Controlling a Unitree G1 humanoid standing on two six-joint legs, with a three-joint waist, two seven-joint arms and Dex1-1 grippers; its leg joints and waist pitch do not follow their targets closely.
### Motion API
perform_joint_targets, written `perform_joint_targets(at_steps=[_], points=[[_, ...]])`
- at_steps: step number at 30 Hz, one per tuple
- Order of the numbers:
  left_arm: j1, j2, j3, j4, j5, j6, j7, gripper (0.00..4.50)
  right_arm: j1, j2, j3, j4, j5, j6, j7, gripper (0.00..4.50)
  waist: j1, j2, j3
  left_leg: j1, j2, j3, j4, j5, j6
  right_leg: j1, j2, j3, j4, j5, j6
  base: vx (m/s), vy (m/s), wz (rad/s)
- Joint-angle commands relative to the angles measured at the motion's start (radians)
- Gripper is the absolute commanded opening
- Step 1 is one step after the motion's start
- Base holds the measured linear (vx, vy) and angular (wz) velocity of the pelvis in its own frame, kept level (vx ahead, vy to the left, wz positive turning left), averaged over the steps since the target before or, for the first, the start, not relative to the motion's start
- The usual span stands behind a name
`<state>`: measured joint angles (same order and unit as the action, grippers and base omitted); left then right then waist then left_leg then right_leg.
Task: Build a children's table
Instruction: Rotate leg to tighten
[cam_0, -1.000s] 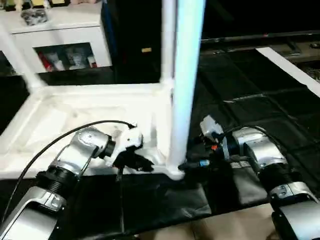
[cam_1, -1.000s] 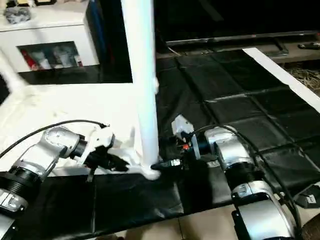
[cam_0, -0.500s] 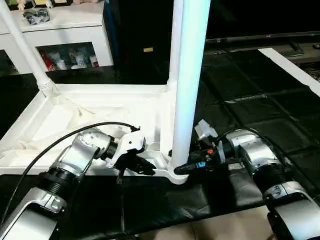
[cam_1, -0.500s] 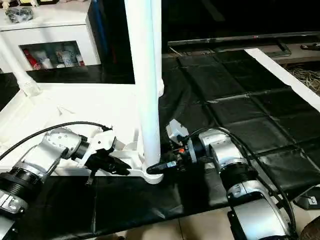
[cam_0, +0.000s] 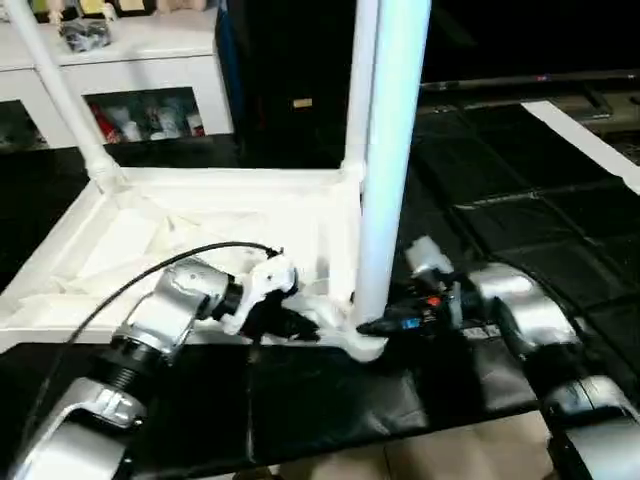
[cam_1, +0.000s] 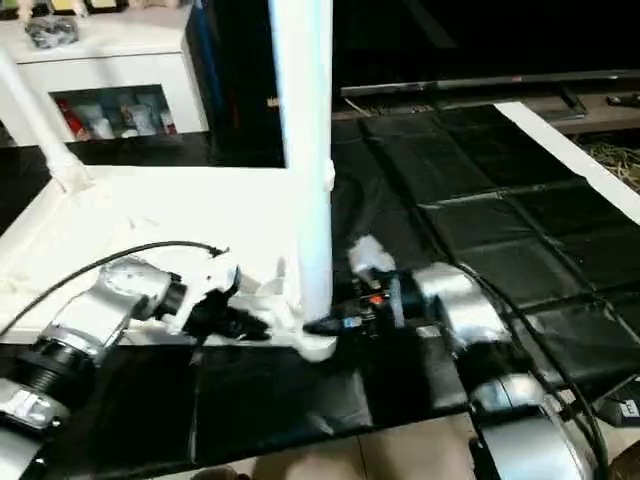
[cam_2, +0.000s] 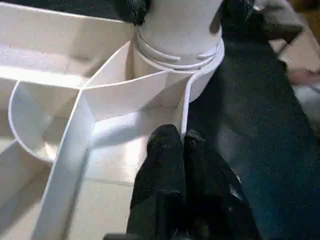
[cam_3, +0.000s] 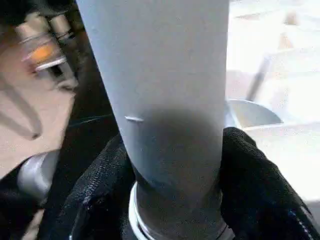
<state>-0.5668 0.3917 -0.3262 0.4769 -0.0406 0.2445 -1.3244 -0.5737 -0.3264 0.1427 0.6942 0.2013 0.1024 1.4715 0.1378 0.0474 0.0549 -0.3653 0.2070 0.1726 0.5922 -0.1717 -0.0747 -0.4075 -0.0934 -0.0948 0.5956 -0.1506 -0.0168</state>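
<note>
The white table top (cam_0: 200, 215) lies upside down on black mats, ribbed underside up. A long white leg (cam_0: 392, 150) stands upright in the near right corner socket (cam_0: 368, 343). My right gripper (cam_0: 372, 325) is shut on the base of this leg, its black fingers (cam_3: 252, 185) pressing on both sides just above the socket. My left gripper (cam_0: 300, 328) sits at the table top's near edge beside that socket, and its fingers (cam_2: 167, 150) are shut on the thin rim wall (cam_2: 184, 115). Another leg (cam_0: 362, 90) stands at the far right corner, and a third leg (cam_0: 55, 95) at the far left corner.
A white cabinet with glass doors (cam_0: 140, 70) stands at the back left. Black floor mats (cam_0: 520, 210) spread to the right, crossed by a white strip (cam_0: 590, 140). A black cable (cam_0: 150, 265) arcs over my left forearm. Pale floor shows along the near edge.
The head camera has shifted a little. Both grippers keep their holds and the near leg stays upright in its socket.
</note>
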Motion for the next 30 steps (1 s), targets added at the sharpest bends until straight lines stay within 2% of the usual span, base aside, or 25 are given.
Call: perform_joint_targets(at_steps=[1,3,4,5,6,7,8,10,11,13,14,15,16,17,19,21,22,23,24,27,28,30], points=[[-0.019,-0.073,0.043,-0.008,-0.028,0.055,0.138,0.0,0.023,0.08,0.021,-0.01,0.032,0.074,-0.089,2.11,-0.011,-0.01,-0.066,0.013,0.02,-0.004,-0.074,-0.304,0.027,0.046,-0.053,0.039,-0.088,-0.478,-0.152,0.0,0.0,0.0],[-0.023,-0.103,0.058,-0.009,-0.028,0.085,0.188,0.0,0.029,0.117,0.002,0.002,0.013,0.079,-0.194,2.11,-0.022,-0.011,-0.066,0.009,0.015,-0.007,-0.075,-0.308,0.024,0.05,-0.054,0.034,-0.093,-0.516,-0.132,0.0,0.0,0.0],[-0.024,-0.111,0.061,-0.009,-0.028,0.094,0.2,0.0,0.028,0.128,-0.003,0.008,0.007,0.078,-0.222,2.11,-0.034,-0.008,-0.063,0.009,0.012,-0.009,-0.074,-0.32,0.019,0.047,-0.054,0.03,-0.098,-0.546,-0.119,0.0,0.0,0.0],[-0.029,-0.136,0.07,-0.01,-0.028,0.121,0.237,0.0,0.024,0.162,-0.016,0.023,-0.011,0.074,-0.305,2.11,-0.041,-0.011,-0.063,0.007,0.01,-0.009,-0.074,-0.32,0.017,0.049,-0.053,0.029,-0.099,-0.557,-0.111,0.0,0.0,0.0],[-0.036,-0.156,0.077,-0.003,-0.026,0.135,0.269,0.0,0.014,0.192,-0.029,0.046,-0.02,0.067,-0.371,2.11,-0.054,-0.008,-0.063,0.001,0.008,-0.013,-0.075,-0.319,0.012,0.051,-0.054,0.025,-0.1,-0.571,-0.103,0.0,0.0,0.0],[-0.041,-0.17,0.082,0.0,-0.023,0.149,0.292,0.0,0.01,0.212,-0.038,0.053,-0.026,0.067,-0.418,2.11,-0.067,-0.011,-0.06,-0.007,0.004,-0.016,-0.075,-0.325,0.01,0.057,-0.053,0.018,-0.105,-0.602,-0.082,0.0,0.0,0.0],[-0.045,-0.181,0.084,0.004,-0.019,0.161,0.313,0.0,0.006,0.229,-0.044,0.057,-0.028,0.071,-0.456,2.11,-0.068,-0.009,-0.062,-0.005,0.003,-0.017,-0.074,-0.327,0.01,0.057,-0.054,0.017,-0.107,-0.61,-0.076,0.0,0.0,0.0],[-0.063,-0.209,0.093,0.03,-0.004,0.17,0.381,0.0,-0.02,0.275,-0.057,0.096,-0.044,0.073,-0.573,2.11,-0.089,-0.008,-0.061,0.004,-0.001,-0.018,-0.07,-0.352,0.012,0.047,-0.052,0.012,-0.117,-0.626,-0.075,0.0,0.0,0.0],[-0.07,-0.22,0.097,0.04,-0.001,0.175,0.403,0.0,-0.032,0.292,-0.06,0.117,-0.053,0.064,-0.619,2.11,-0.092,-0.007,-0.061,0.007,-0.002,-0.017,-0.069,-0.358,0.014,0.045,-0.051,0.011,-0.119,-0.628,-0.075,0.0,0.0,0.0],[-0.088,-0.248,0.112,0.061,0.003,0.185,0.461,0.0,-0.064,0.334,-0.077,0.164,-0.066,0.063,-0.746,2.11,-0.11,-0.003,-0.058,0.003,-0.002,-0.021,-0.072,-0.379,0.016,0.049,-0.049,0.003,-0.121,-0.633,-0.071,0.0,0.0,0.0],[-0.098,-0.264,0.122,0.071,0.007,0.193,0.499,0.0,-0.084,0.359,-0.088,0.192,-0.074,0.064,-0.82,2.11,-0.112,0.0,-0.057,0.006,-0.003,-0.021,-0.072,-0.395,0.016,0.047,-0.048,-0.001,-0.125,-0.644,-0.066,0.0,0.0,0.0],[-0.105,-0.275,0.13,0.078,0.011,0.198,0.523,0.0,-0.097,0.375,-0.096,0.21,-0.079,0.067,-0.867,2.11,-0.118,0.006,-0.059,0.013,-0.001,-0.024,-0.072,-0.413,0.012,0.045,-0.05,-0.004,-0.13,-0.633,-0.067,0.0,0.0,0.0],[-0.11,-0.283,0.136,0.081,0.017,0.201,0.544,0.0,-0.105,0.387,-0.104,0.221,-0.087,0.066,-0.895,2.11,-0.123,0.009,-0.061,0.011,0.003,-0.031,-0.078,-0.428,0.01,0.051,-0.05,-0.007,-0.125,-0.581,-0.083,0.0,0.0,0.0],[-0.112,-0.287,0.14,0.081,0.021,0.203,0.555,0.0,-0.108,0.392,-0.108,0.224,-0.092,0.064,-0.904,2.11,-0.124,0.011,-0.06,0.012,0.005,-0.032,-0.08,-0.444,0.012,0.051,-0.048,-0.008,-0.126,-0.566,-0.086,0.0,0.0,0.0],[-0.118,-0.291,0.142,0.086,0.028,0.2,0.572,0.0,-0.122,0.409,-0.128,0.242,-0.094,0.052,-0.931,2.11,-0.131,0.009,-0.059,0.02,0.006,-0.032,-0.082,-0.484,0.017,0.048,-0.048,-0.008,-0.128,-0.532,-0.107,0.0,0.0,0.0],[-0.121,-0.291,0.143,0.09,0.031,0.198,0.576,0.0,-0.129,0.413,-0.141,0.253,-0.085,0.041,-0.94,2.11,-0.133,0.014,-0.06,0.018,0.007,-0.032,-0.083,-0.486,0.021,0.051,-0.051,-0.005,-0.124,-0.512,-0.118,0.0,0.0,0.0],[-0.119,-0.285,0.141,0.091,0.033,0.191,0.569,0.0,-0.127,0.406,-0.147,0.254,-0.078,0.031,-0.931,2.45,-0.132,0.017,-0.06,0.016,0.008,-0.031,-0.084,-0.483,0.021,0.052,-0.051,-0.002,-0.121,-0.494,-0.126,0.0,0.0,0.0],[-0.119,-0.285,0.141,0.091,0.033,0.191,0.569,0.0,-0.127,0.406,-0.147,0.254,-0.078,0.031,-0.931,2.45,-0.133,0.014,-0.06,0.017,0.008,-0.03,-0.084,-0.484,0.022,0.051,-0.05,-0.001,-0.123,-0.489,-0.13,0.0,0.0,0.0],[-0.117,-0.279,0.137,0.092,0.035,0.184,0.561,0.0,-0.124,0.401,-0.149,0.251,-0.075,0.028,-0.921,2.79,-0.131,0.013,-0.061,0.018,0.007,-0.028,-0.084,-0.478,0.024,0.051,-0.051,0.001,-0.121,-0.48,-0.138,0.0,0.0,0.0],[-0.109,-0.262,0.132,0.09,0.034,0.168,0.536,0.0,-0.111,0.377,-0.151,0.239,-0.073,0.016,-0.885,2.87,-0.126,0.01,-0.063,0.016,0.006,-0.025,-0.082,-0.449,0.034,0.052,-0.053,0.004,-0.12,-0.477,-0.142,0.0,0.0,0.0],[-0.105,-0.251,0.13,0.09,0.035,0.155,0.523,0.0,-0.102,0.356,-0.15,0.229,-0.076,0.004,-0.853,3.11,-0.125,0.009,-0.063,0.015,0.007,-0.024,-0.083,-0.433,0.037,0.053,-0.054,0.006,-0.118,-0.465,-0.148,0.0,0.0,0.0],[-0.095,-0.227,0.126,0.086,0.034,0.135,0.486,0.0,-0.083,0.312,-0.147,0.197,-0.073,0.011,-0.778,3.21,-0.119,0.006,-0.066,0.013,0.008,-0.021,-0.083,-0.411,0.048,0.057,-0.052,0.009,-0.115,-0.435,-0.156,0.0,0.0,0.0]])
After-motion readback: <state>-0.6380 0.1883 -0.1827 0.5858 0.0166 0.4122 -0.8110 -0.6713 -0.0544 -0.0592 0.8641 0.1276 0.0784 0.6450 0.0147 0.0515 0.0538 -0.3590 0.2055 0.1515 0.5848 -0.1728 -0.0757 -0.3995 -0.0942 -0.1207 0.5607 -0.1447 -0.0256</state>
